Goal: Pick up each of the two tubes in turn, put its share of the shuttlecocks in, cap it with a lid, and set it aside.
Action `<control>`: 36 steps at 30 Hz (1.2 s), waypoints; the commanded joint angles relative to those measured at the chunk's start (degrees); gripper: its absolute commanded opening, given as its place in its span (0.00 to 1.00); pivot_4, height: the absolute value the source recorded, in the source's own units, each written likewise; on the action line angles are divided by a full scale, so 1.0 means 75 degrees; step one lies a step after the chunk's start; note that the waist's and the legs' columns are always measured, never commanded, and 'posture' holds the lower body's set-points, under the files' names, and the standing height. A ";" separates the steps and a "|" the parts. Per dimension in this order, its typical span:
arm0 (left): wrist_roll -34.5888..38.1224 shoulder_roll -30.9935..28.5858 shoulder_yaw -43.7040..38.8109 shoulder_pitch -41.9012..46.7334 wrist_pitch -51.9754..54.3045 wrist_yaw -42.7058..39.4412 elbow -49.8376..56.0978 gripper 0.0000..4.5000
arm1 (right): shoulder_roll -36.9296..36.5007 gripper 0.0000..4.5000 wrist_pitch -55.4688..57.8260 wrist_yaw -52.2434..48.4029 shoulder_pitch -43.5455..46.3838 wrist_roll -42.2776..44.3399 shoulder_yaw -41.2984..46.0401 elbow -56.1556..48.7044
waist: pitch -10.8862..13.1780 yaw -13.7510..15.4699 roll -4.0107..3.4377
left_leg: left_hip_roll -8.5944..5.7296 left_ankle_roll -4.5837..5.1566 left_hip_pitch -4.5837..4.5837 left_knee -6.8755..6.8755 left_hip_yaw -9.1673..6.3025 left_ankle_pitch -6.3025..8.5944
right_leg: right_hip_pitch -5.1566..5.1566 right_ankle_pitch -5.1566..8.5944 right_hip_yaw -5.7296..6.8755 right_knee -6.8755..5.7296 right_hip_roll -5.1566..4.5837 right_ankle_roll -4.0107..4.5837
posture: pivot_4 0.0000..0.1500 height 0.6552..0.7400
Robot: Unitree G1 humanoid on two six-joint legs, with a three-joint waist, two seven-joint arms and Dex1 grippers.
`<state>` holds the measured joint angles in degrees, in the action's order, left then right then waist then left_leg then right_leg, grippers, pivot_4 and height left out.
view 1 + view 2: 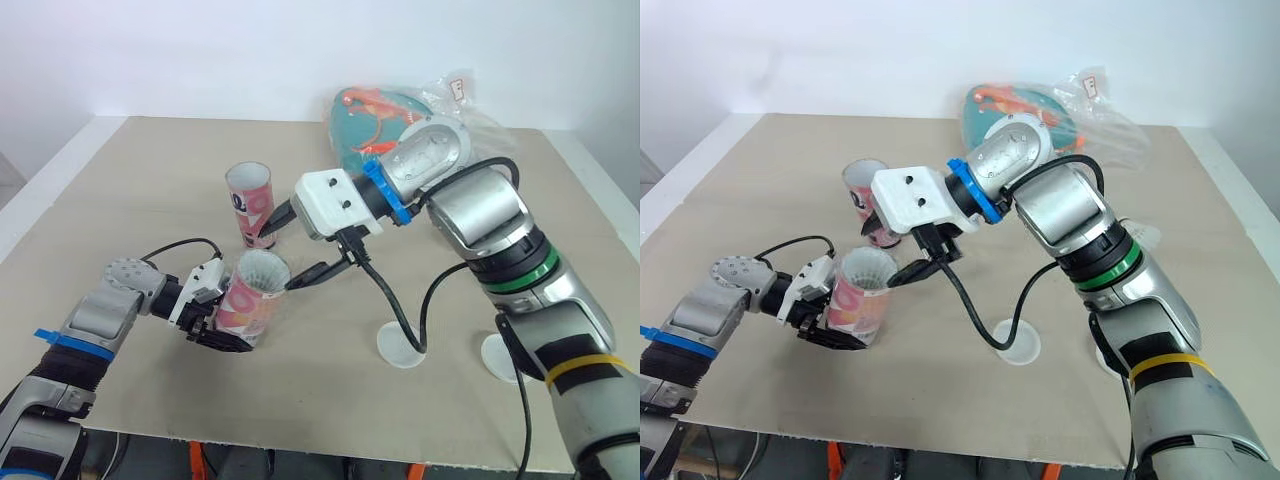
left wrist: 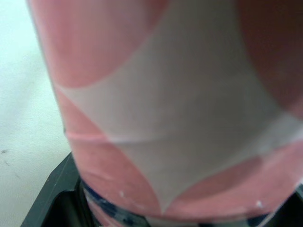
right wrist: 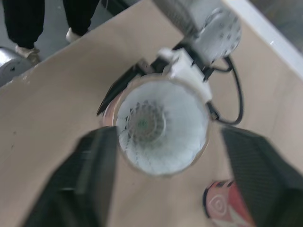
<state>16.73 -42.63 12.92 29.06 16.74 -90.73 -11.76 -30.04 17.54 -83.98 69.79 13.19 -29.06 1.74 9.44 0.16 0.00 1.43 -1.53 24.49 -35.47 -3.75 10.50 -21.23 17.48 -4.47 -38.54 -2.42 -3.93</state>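
Nearest, the left claw (image 1: 215, 325) pinched the pink-and-white cardboard tube (image 1: 250, 300), tilted, its mouth aimed up at the right claw (image 1: 283, 258), which was spread and empty just off the rim along the tube's axis. A white feathered shuttlecock (image 3: 161, 125) sat inside. Beyond, a second pink tube (image 1: 250, 205) stood upright.

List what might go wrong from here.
1. The open right pincer has one finger close beside the standing tube; a sweep could topple it.
2. The left pincer grips the held tube low and tilted, so a push from above might lever it loose.
3. The shuttlecocks reach the rim, so a lid may not seat.
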 commanded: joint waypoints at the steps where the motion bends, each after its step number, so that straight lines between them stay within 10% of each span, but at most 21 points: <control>1: -0.0256 0.0072 0.0455 -0.0288 0.0176 -0.0027 0.0065 0.67 | 0.0011 0.97 0.0173 -0.0207 0.0462 0.0485 0.0898 0.0246 | 0.0001 0.0001 -0.0001 | 0.0000 -0.0002 0.0001 0.0000 0.0001 -0.0001 | 0.0004 0.0001 0.0000 -0.0010 0.0000 0.0002 | 1.00 1.00; 9: -0.0305 0.0110 0.0497 -0.0216 0.0102 -0.0096 -0.0048 0.67 | 0.0020 0.92 0.1634 0.0376 -0.0162 0.1293 0.1738 -0.0128 | 0.0000 0.0007 0.0000 | 0.0000 -0.0002 -0.0001 -0.0001 -0.0003 -0.0002 | 0.0009 0.0010 0.0001 -0.0038 0.0001 0.0017 | 1.00 1.00; 19: -0.0197 -0.0060 0.0859 0.0670 -0.0135 -0.0236 -0.0599 0.67 | 0.0104 0.05 0.1973 0.0391 -0.0780 0.1340 0.1531 -0.0574 | 0.0003 0.0016 0.0001 | -0.0007 -0.0020 0.0013 -0.0008 -0.0017 -0.0013 | -0.0001 0.0019 0.0006 -0.0056 0.0002 0.0012 | 1.00 1.00; 36: 0.0109 -0.0392 0.1446 0.1190 -0.0475 -0.0236 -0.1103 0.67 | 0.1306 0.02 0.0280 0.0324 -0.0055 -0.1186 -0.0799 0.1215 | 0.0007 -0.0009 -0.0001 | 0.0042 -0.0068 0.0008 -0.0001 -0.0034 -0.0046 | -0.0021 0.0022 0.0010 -0.0077 0.0062 0.0005 | 1.00 1.00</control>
<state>18.50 -45.74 22.11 38.24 13.61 -92.64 -19.04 -20.82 21.25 -80.55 68.11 5.52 -34.41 10.20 9.48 0.10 -0.01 1.75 -2.06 24.55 -35.49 -4.01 10.14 -21.38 17.64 -4.39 -39.13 -1.95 -3.89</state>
